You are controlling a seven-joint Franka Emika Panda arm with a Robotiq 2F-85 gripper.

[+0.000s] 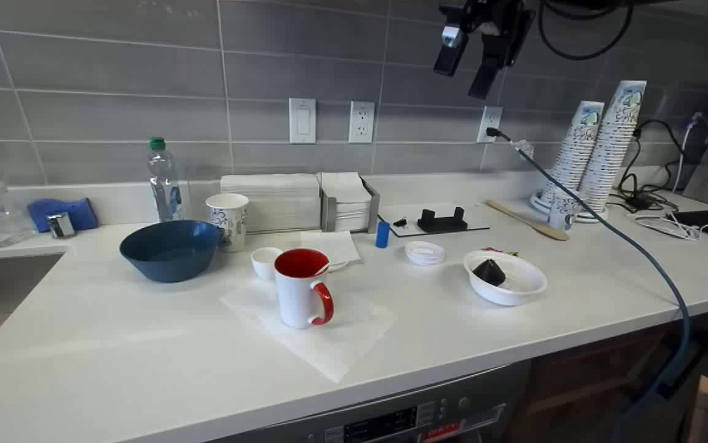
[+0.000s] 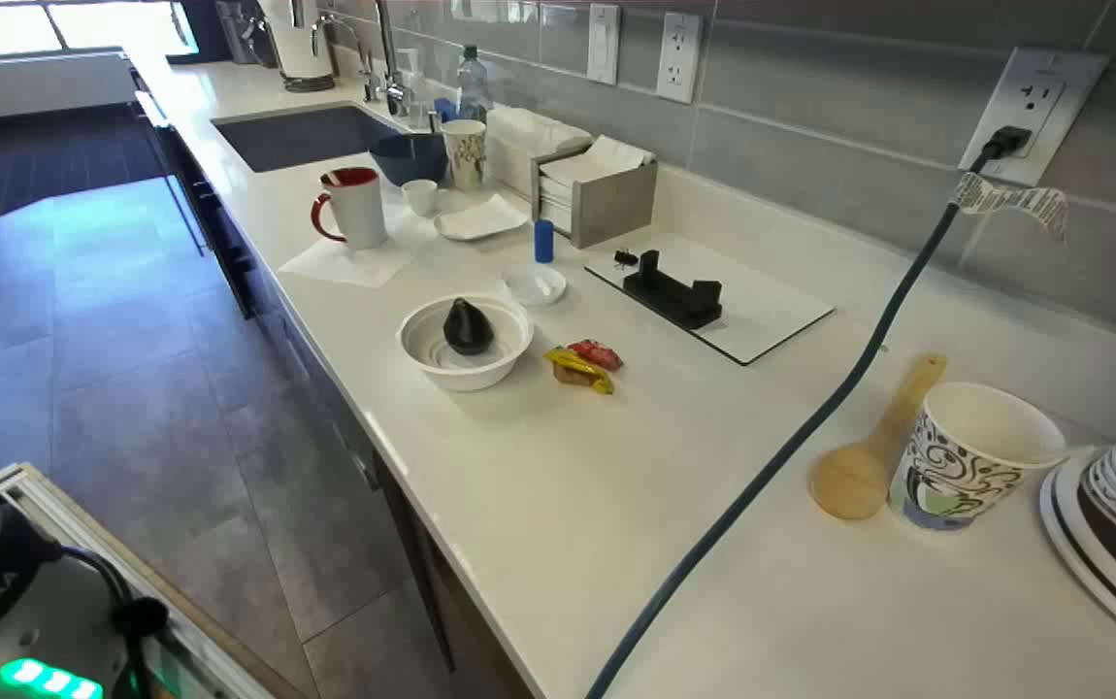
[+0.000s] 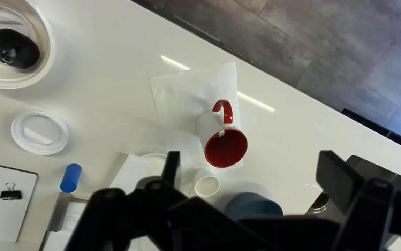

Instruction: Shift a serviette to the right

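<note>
- My tool [image 1: 463,75] hangs in the air, much higher up than the mug [image 1: 295,292], and its two fingers [image 3: 171,166] are spread wide apart
- The mug stands up straight on the surface [image 1: 144,363], on top of a big thin white sheet [image 1: 341,338], and it is white outside and red inside, with a red handle [image 1: 325,303]
- I see a small white thing [image 3: 221,133] at the mug's rim, but I cannot tell what it is
- The serviette [image 1: 337,246], a small thin white paper, lies near the mug but apart from it, between the mug and the wall [image 1: 114,117], partly on top of a white dish [image 3: 157,161]
- A little white cup [image 1: 264,266] sits just beside the mug, on the wall side
- A dark blue bowl [image 1: 170,261] is past the mug, toward the sink [image 2: 296,136] and the wall
- A paper cup with curly lines [image 1: 231,218] stands farther back from the mug, near that wall
- A holder [image 2: 619,206] full of white paper napkins [image 1: 348,197] is behind the mug too, close to the wall
- A short blue tube [image 1: 382,234] stands up on the side of the mug away from the sink, nearer the wall
- A white bowl [image 1: 514,296] with a black lump [image 1: 489,272] in it is well apart from the mug, on the side away from the sink
- Small red and yellow things [image 2: 579,370] lie on that side of the mug too
- A wooden spoon [image 2: 857,473] and tall stacks of paper cups [image 1: 612,143] are much farther from the mug, that same way
</note>
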